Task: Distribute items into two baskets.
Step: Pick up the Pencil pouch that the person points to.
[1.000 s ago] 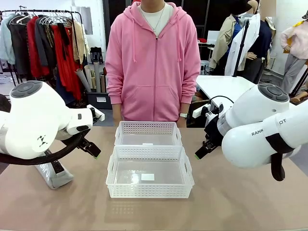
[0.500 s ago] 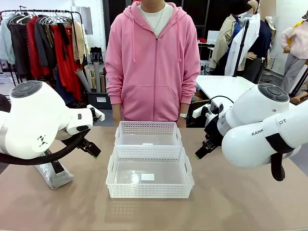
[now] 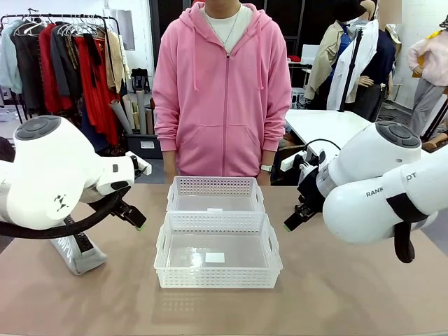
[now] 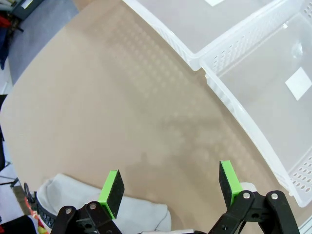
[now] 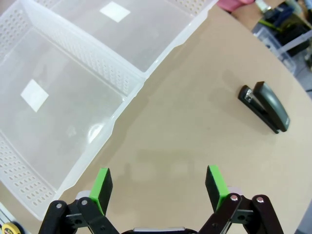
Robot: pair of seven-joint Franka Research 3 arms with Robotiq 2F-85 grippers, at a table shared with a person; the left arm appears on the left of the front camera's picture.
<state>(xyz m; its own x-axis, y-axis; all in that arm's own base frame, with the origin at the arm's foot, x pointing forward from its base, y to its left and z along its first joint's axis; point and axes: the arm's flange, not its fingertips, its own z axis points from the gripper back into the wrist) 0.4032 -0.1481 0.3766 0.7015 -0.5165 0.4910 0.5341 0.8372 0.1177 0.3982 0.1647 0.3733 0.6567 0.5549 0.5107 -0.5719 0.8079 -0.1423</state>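
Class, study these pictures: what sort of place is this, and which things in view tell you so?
Probably a robotics lab, perhaps sharing space with clothing work. The left arm and right arm flank a table with the larger basket and smaller basket, and a clothes rack stands behind the person.

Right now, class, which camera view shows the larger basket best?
The front view: the larger basket shows whole, with all four walls and its white label. The left wrist view shows two corners with part of its floor; the right wrist view shows more floor and more of the walls, cut by the picture's edge.
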